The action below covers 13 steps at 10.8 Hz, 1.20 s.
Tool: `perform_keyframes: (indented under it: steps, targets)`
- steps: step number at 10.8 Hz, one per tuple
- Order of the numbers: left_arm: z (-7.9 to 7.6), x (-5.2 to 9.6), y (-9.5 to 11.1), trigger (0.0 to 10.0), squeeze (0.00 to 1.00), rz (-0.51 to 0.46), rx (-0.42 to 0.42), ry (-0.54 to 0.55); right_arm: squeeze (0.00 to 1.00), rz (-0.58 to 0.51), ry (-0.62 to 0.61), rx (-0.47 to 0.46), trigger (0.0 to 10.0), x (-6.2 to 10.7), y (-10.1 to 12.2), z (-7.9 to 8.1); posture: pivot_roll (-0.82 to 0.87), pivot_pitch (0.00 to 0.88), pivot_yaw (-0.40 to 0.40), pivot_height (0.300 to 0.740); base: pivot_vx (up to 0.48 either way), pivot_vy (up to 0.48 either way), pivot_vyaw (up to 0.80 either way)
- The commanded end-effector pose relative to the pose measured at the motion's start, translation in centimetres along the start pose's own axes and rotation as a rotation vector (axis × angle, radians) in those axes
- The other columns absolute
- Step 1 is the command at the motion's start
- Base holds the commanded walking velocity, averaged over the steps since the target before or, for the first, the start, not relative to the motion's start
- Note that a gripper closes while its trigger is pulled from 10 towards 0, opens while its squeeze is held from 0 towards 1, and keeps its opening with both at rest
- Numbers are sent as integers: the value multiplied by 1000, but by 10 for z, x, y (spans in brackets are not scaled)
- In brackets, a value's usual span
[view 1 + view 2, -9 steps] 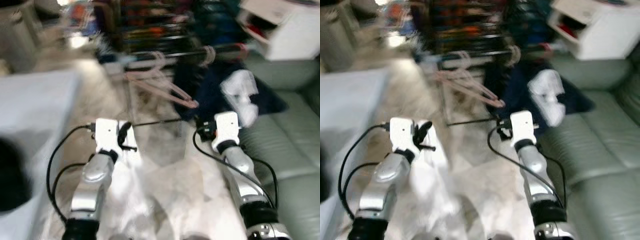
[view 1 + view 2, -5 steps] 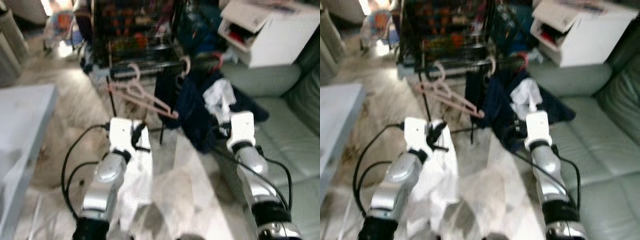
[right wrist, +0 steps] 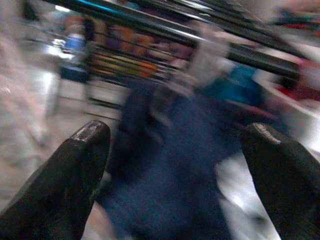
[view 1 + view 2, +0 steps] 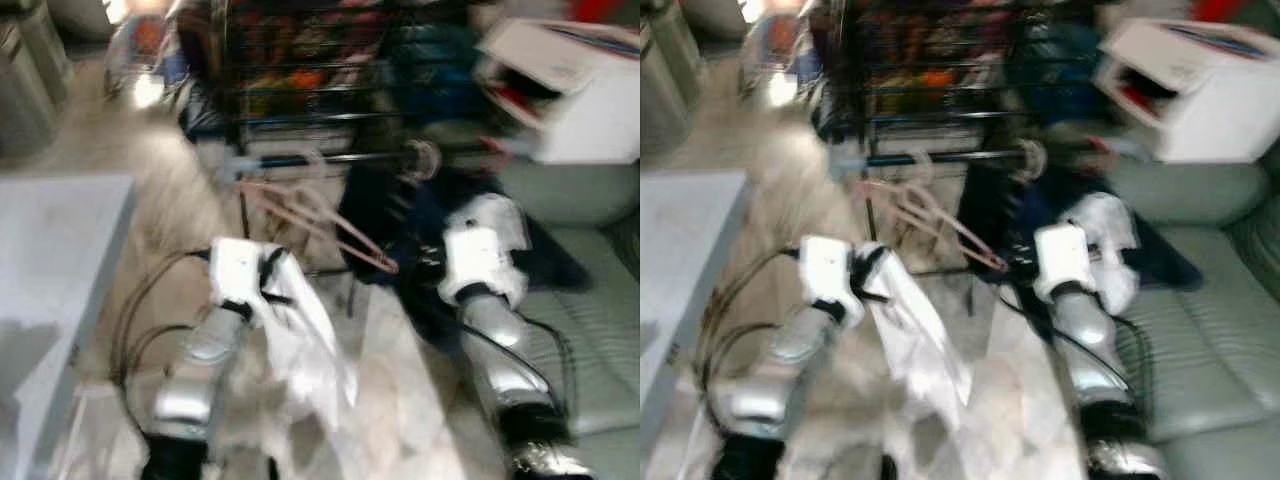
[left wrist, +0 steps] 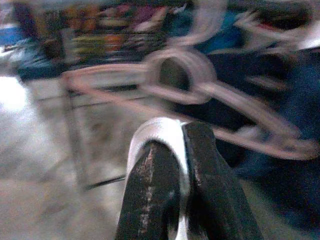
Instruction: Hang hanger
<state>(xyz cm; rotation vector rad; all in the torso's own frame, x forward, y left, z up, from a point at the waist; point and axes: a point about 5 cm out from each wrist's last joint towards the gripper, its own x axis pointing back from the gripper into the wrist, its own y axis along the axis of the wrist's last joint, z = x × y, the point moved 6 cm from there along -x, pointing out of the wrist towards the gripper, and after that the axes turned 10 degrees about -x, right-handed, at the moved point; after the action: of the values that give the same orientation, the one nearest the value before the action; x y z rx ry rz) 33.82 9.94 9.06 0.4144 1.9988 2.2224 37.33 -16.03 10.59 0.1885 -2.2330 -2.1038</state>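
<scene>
Looks like the carry step: left gripper (image 5: 172,175) pinched on a white cloth (image 5: 160,132), right gripper (image 3: 175,165) wide open and empty. Next the right gripper goes to a pink hanger on the rail (image 4: 330,158), upper centre.

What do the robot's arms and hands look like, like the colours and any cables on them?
Both arms are shiny silver tubes ending in boxy white wrist blocks. Loose black cables loop from each block back along the arm. The left hand has two long black fingers, scuffed and worn along their edges. The right hand has the same black fingers with rounded tips.
</scene>
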Motion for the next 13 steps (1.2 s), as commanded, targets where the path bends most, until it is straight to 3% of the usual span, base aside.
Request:
perform_keyframes:
  steps: [1,2,6,13]
  targets:
    - [-1,-2,18,10000,0,-59,-5,3,0,3,-6,3,10000,4,-1,-5,-18,5,-12,740,315,364,800]
    - [-1,-2,17,10000,0,-58,-7,4,0,5,-5,3,10000,4,-2,-5,-18,5,-12,740,315,364,800]
    - [-9,-1,16,10000,0,-60,-16,-32,0,4,-38,12,10000,4,-2,-14,-19,8,-13,740,313,328,0]
    - [-12,-1,13,10000,0,-39,-2,-35,0,28,-67,53,10000,8,-6,-25,-21,10,-19,740,73,0,0]
